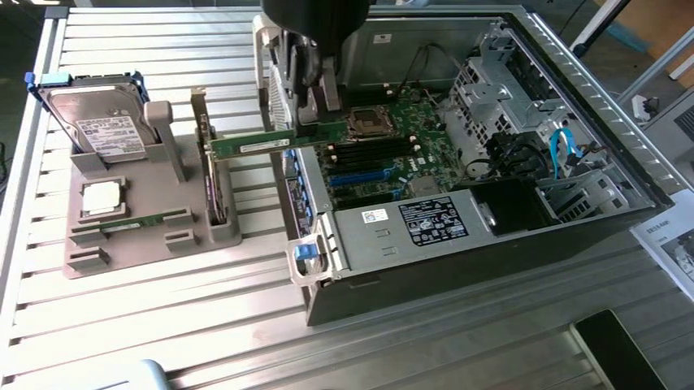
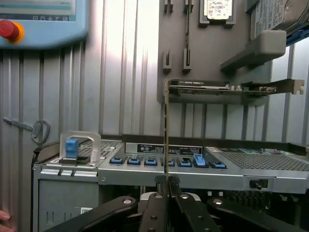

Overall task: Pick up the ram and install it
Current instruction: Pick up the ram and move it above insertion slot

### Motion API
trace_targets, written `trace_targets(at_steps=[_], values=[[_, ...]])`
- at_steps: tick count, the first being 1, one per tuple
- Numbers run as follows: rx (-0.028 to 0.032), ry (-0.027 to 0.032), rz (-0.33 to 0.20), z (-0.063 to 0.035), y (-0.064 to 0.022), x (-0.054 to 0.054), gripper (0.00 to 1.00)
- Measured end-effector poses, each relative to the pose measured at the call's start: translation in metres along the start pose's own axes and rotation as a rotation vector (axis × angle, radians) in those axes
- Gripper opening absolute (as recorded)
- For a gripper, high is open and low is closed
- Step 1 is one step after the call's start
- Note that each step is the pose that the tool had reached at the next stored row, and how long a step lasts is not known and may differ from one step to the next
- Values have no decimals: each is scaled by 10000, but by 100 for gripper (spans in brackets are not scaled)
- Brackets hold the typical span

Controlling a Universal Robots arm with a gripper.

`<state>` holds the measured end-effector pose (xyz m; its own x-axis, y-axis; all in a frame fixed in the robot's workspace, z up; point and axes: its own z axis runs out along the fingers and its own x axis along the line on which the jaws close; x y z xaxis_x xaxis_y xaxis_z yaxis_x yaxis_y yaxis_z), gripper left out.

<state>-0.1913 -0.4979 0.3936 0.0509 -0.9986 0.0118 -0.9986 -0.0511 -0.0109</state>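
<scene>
The ram (image 1: 255, 145) is a long, thin green stick hanging level in the air, over the gap between the grey holder (image 1: 130, 244) and the open computer case (image 1: 586, 89). My gripper (image 1: 312, 122) is shut on the end of the stick nearest the case, just above the motherboard (image 1: 379, 138) and its dark memory slots. In the wrist view the ram (image 2: 165, 125) appears edge-on as a thin line rising from my gripper (image 2: 166, 181), whose fingers (image 2: 157, 198) are pressed together on it.
The holder carries a hard drive (image 1: 103, 122), a chip (image 1: 101, 197), a second green stick (image 1: 141, 220) lying flat and an upright card with a metal bracket (image 1: 208, 162). A blue pendant with a red button (image 2: 38, 24) lies on the slatted table. A black flat object (image 1: 618, 349) lies at the near right.
</scene>
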Motion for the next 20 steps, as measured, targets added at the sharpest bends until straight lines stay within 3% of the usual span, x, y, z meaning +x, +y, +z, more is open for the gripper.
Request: trace_targets(at_steps=[20], values=[[0,0,-1,5,-427,22,12]])
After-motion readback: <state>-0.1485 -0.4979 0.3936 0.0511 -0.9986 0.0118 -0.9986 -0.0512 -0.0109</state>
